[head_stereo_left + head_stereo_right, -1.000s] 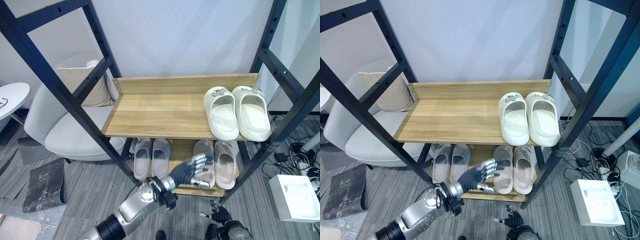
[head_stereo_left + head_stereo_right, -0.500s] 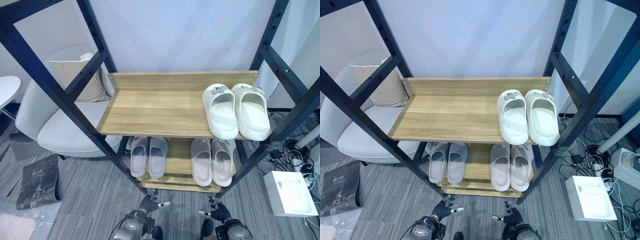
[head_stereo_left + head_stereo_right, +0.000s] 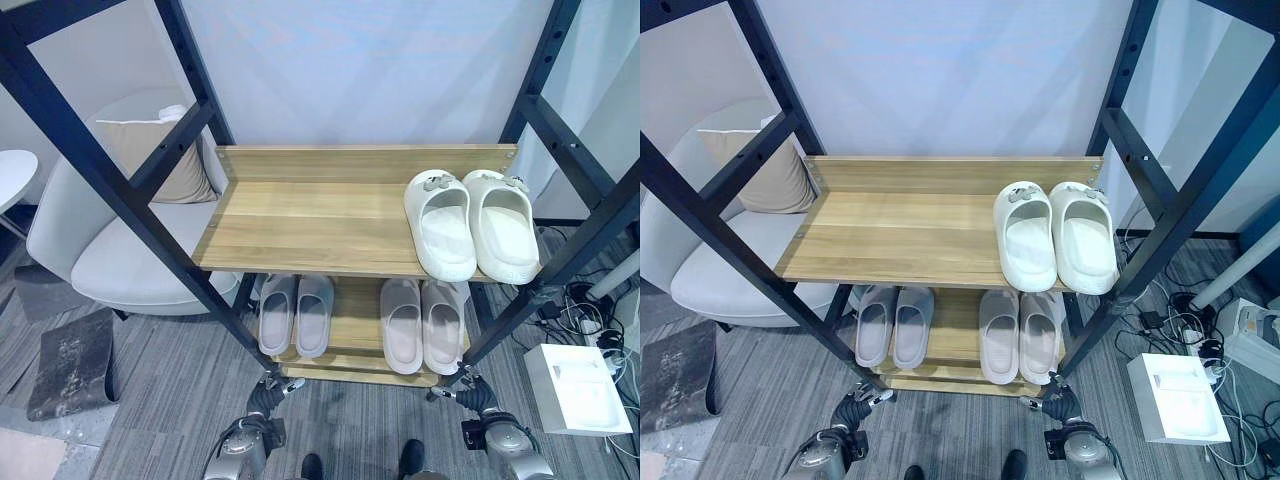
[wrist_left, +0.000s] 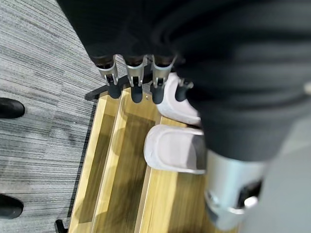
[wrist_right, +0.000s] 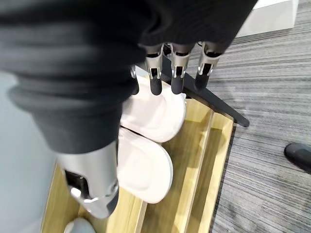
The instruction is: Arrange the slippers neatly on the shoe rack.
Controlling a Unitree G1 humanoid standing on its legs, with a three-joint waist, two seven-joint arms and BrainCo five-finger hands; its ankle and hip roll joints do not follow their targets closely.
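On the grey carpet (image 3: 180, 400) below the rack (image 3: 350, 225), both the left hand (image 3: 268, 395) and right hand (image 3: 470, 393) hang with straight, empty fingers, and the cream slippers (image 3: 470, 225) look light and squashy, easy to pinch by the strap.

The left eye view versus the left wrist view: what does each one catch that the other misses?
The left eye view alone takes in the whole shoe rack, the cream slippers on its upper shelf, the pinkish pair below, and the armchair. The left wrist view alone shows the left robot hand's fingers close up, straight, holding nothing. Both share the grey slippers on the lower shelf and the carpet.
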